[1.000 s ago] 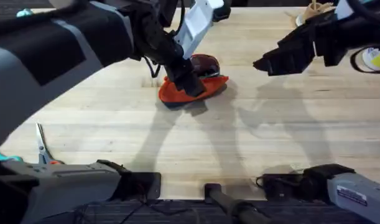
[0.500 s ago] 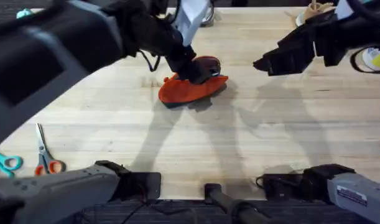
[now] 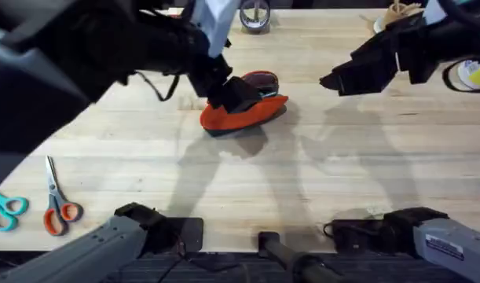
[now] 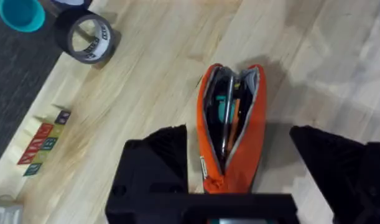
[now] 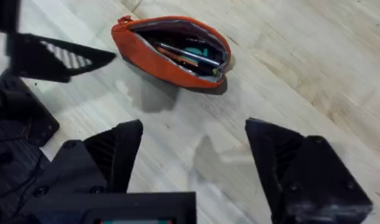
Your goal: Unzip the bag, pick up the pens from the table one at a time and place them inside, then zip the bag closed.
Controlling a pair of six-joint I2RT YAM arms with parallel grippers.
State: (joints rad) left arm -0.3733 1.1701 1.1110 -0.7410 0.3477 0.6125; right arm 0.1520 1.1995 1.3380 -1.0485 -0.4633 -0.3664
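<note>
The orange bag (image 3: pixel 247 115) lies on the table (image 3: pixel 342 173) just left of centre, its zipper open. Through the gap in the bag (image 4: pixel 209 127) I see pens lying inside, an orange one (image 4: pixel 236 116) beside a grey one (image 4: pixel 227 138). My left gripper (image 3: pixel 236 96) hangs open well above the bag, without touching it. To the right of the bag (image 5: pixel 146 53), well apart from it, my right gripper (image 3: pixel 334 79) is held above the table, open, with nothing between its fingers (image 5: pixel 118 149).
Orange-handled scissors (image 3: pixel 57 206) and teal-handled scissors (image 3: pixel 4 209) lie at the near left edge. A roll of tape (image 3: pixel 255 16) stands at the far edge, with a teal cup (image 4: pixel 20 12) and lettered wooden blocks (image 4: pixel 43 140) nearby. Small objects (image 3: pixel 469 75) sit at the far right.
The left arm has lifted its gripper well off the bag's top. That uncovers the scissors at the near left. The right arm and the bag have stayed put.
</note>
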